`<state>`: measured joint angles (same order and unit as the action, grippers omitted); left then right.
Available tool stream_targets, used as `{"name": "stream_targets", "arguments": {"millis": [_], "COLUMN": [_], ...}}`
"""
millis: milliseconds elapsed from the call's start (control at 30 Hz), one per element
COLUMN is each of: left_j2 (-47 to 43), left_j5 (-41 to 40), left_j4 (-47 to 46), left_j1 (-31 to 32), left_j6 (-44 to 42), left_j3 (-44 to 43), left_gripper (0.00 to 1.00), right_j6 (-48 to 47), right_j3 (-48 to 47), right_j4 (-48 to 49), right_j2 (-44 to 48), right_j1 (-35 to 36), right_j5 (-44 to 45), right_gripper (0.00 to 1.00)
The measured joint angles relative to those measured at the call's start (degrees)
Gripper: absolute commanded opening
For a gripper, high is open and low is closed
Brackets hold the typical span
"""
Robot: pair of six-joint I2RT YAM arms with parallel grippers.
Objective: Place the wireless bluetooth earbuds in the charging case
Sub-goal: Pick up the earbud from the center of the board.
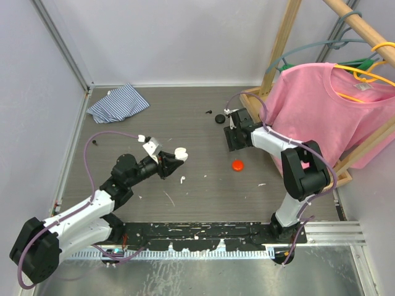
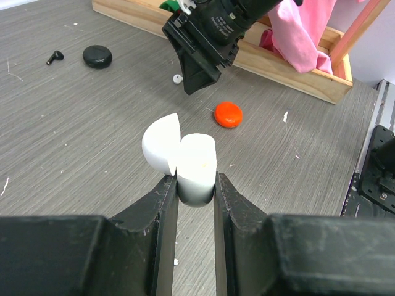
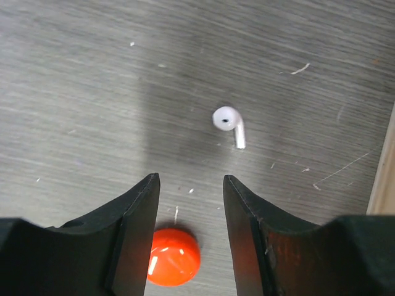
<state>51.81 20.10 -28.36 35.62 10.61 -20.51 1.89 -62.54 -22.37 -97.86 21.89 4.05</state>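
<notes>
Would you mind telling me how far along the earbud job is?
Done: the white case is flipped open, pinched in the left claw. In hand: the right claw hangs open close to the white earbud, not gripping it. Left: picking that earbud and seating it; the black earbud lies beside the black case, and the red case sits shut.

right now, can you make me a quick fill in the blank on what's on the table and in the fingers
1. The left gripper is shut on the white charging case, whose lid is ____.
2. The white earbud ahead of the open right gripper lies on the ____.
3. Beside the black case lies a second earbud, coloured ____.
Missing words: open; table; black.
</notes>
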Motion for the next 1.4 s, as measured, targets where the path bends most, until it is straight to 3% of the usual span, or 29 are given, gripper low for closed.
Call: {"name": "stream_targets", "arguments": {"millis": [533, 700, 833, 1133, 1400], "left_j2": [0.74, 0.74, 0.72, 0.15, -1.38], "left_j5": [0.11, 0.74, 0.87, 0.85, 0.59], "left_j4": [2.54, 2.54, 2.56, 2.91, 2.93], "left_j1": [0.35, 0.44, 0.44, 0.44, 0.44], "left_j6": [-1.05, -1.07, -1.07, -1.07, -1.05], "left_j3": [0.0, 0.0, 0.0, 0.0, 0.0], "left_gripper": [0.0, 0.0, 0.0, 0.0, 0.0], "right_j6": [-0.7, -0.7, -0.68, 0.04, 1.14], "right_j3": [-6.73, -7.06, -7.1, -7.02, -5.73], "right_j4": [0.15, 0.02, -0.24, -1.01, -2.29], "right_j2": [-9.16, -10.19, -10.29, -10.25, -9.11], "right_j1": [-6.23, -7.02, -7.04, -6.78, -1.73], "right_j5": [-3.41, -6.1, -7.13, -9.01, -9.4], "right_gripper": [0.44, 0.37, 0.3, 0.25, 0.19]}}
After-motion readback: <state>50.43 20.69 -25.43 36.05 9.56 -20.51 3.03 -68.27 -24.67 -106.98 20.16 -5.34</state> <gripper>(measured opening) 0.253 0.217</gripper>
